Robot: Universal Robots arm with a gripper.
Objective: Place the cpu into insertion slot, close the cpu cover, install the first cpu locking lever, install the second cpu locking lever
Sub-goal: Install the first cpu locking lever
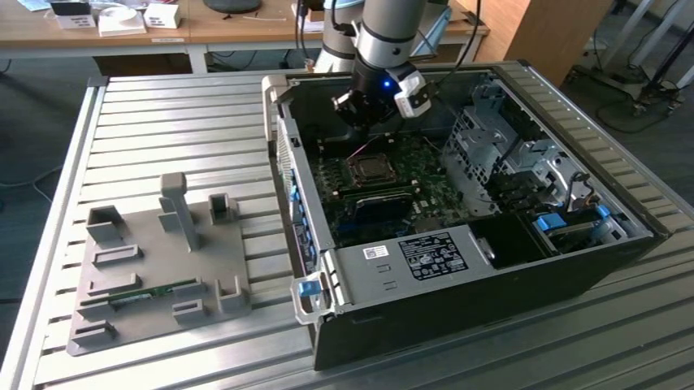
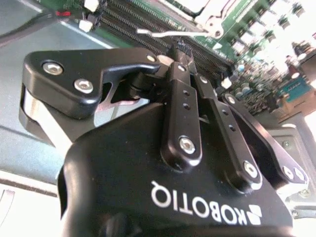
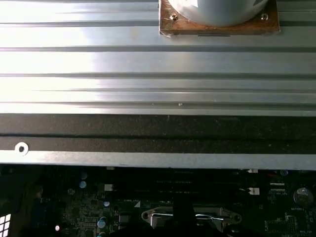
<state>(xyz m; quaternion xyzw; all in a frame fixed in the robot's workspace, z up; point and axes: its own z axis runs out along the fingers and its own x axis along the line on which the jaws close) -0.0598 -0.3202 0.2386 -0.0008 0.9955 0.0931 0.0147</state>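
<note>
My gripper (image 1: 372, 114) hangs inside the open computer case, above the far edge of the green motherboard (image 1: 434, 191). Its black fingers (image 2: 183, 94) are shut together with nothing visible between them. Just past the tips (image 2: 178, 51) lies a thin silver locking lever (image 2: 168, 33), beside the long black memory slots (image 2: 143, 22). The insertion slot (image 1: 372, 168) shows as a dark square with a metal rim, and the cpu cover (image 3: 183, 215) lies down over it. A dull grey square in the cover's window (image 1: 372, 167) looks like the cpu.
The black case (image 1: 456, 276) stands on a slatted metal table (image 1: 162, 122). Its metal wall (image 3: 148, 158) rises close behind the gripper. A drive cage (image 1: 509, 154) fills the case's side at the exterior view's right. A grey fixture plate (image 1: 162, 268) sits at that view's left.
</note>
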